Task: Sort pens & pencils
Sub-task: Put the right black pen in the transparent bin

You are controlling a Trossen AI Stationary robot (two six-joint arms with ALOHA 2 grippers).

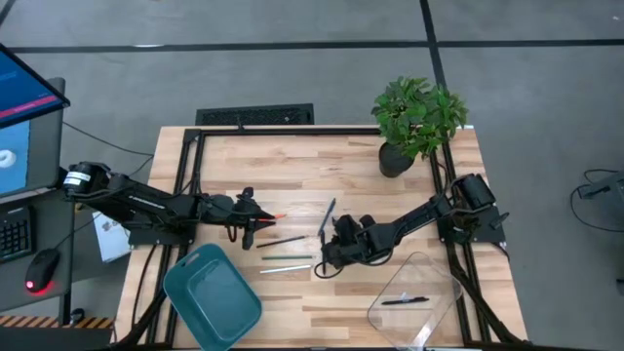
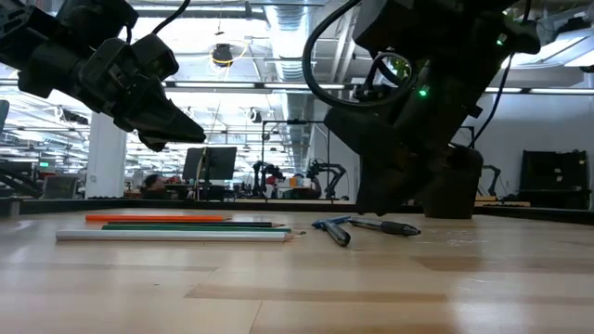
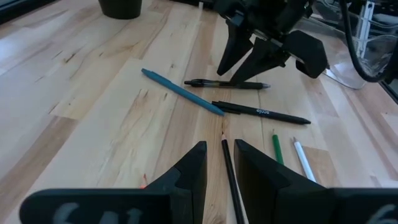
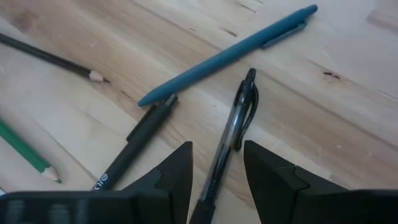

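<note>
Near the table (image 1: 292,166) centre, pencils (image 1: 286,257) lying left of a cluster of pens (image 1: 327,219), with one more pen (image 1: 404,301) apart inside the tray (image 1: 429,268) at front right. Left gripper (image 1: 250,218) just left of the pencils, right gripper (image 1: 328,255) over the pens, apparently straddling one. Bin (image 1: 212,297) at front left, plant (image 1: 417,122) at the back right corner.

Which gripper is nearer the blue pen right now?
Right. The right gripper hangs over the pens, the blue pen just ahead of its open fingers. The left gripper is farther off, by the pencils.
</note>
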